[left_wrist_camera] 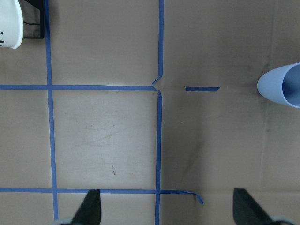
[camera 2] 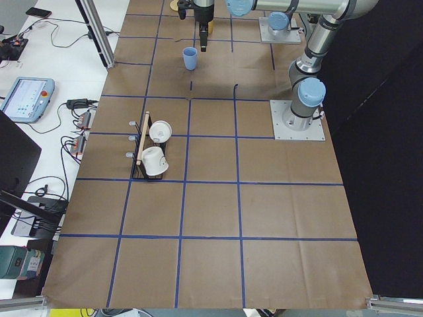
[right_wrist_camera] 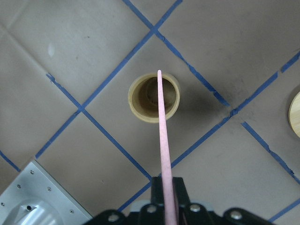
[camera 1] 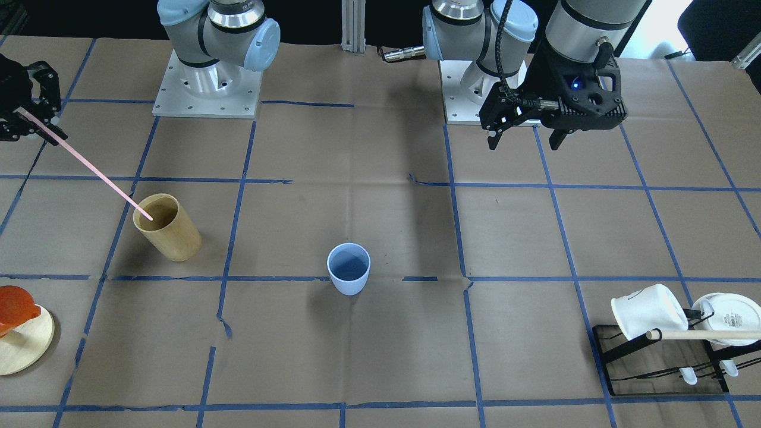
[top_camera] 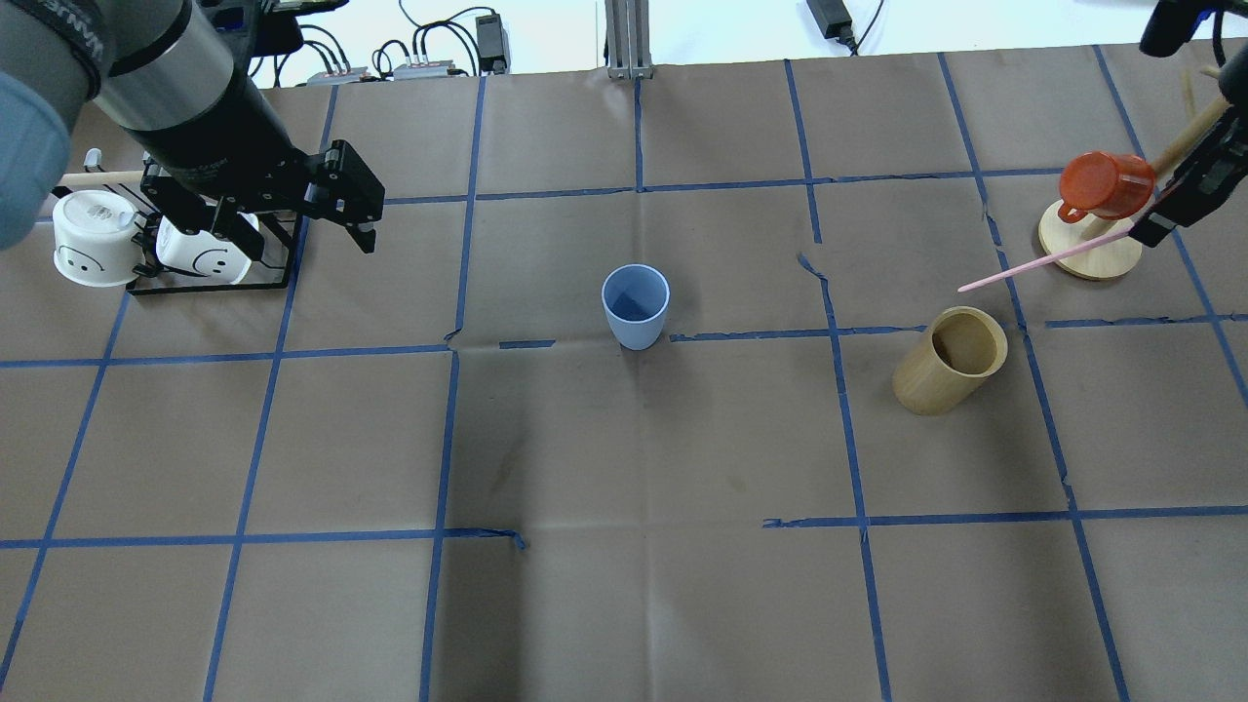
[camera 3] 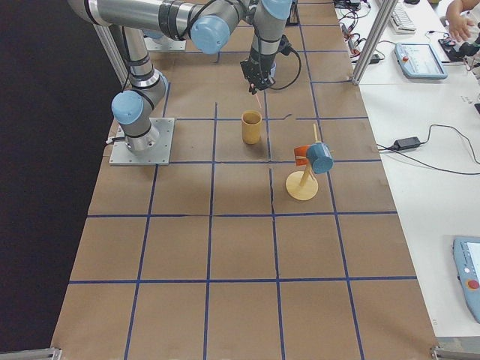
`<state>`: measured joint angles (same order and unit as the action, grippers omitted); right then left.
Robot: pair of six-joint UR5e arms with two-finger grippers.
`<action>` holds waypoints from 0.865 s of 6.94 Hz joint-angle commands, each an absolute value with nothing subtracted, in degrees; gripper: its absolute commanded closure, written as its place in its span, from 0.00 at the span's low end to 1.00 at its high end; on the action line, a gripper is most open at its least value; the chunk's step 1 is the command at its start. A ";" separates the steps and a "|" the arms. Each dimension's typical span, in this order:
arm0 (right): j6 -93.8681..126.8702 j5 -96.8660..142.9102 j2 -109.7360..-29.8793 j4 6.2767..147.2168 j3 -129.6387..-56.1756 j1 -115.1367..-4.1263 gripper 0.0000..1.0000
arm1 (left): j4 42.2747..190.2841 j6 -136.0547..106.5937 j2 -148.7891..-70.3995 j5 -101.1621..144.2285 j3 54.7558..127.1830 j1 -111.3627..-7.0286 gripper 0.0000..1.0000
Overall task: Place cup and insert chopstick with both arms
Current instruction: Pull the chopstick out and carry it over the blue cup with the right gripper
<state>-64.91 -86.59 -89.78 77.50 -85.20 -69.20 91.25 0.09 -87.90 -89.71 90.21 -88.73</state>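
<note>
The light blue cup (camera 1: 348, 268) (top_camera: 635, 306) stands upright and empty near the table's middle, and its edge shows at the right of the left wrist view (left_wrist_camera: 283, 86). My left gripper (top_camera: 336, 210) (camera 1: 524, 141) (left_wrist_camera: 168, 208) hangs open and empty, well off to the cup's side, high above the table. My right gripper (top_camera: 1150, 226) (camera 1: 24, 113) (right_wrist_camera: 168, 187) is shut on the thick end of the pale pink chopstick (top_camera: 1043, 260) (camera 1: 89, 166) (right_wrist_camera: 162, 131). The stick slants down through the air, its tip over the tan wooden cup (right_wrist_camera: 154, 96).
The tan wooden cup (top_camera: 948, 363) (camera 1: 169, 229) stands between the blue cup and my right gripper. A black rack (camera 1: 660, 368) with white mugs (top_camera: 97, 239) and a beige rod sits by my left arm. A red mug (top_camera: 1102, 185) hangs on a round wooden stand (top_camera: 1082, 258).
</note>
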 commanded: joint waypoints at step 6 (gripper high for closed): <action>-27.11 -81.74 -90.09 80.59 -84.46 -94.55 0.85 | 91.14 -0.17 -89.11 -89.56 89.30 -88.77 0.00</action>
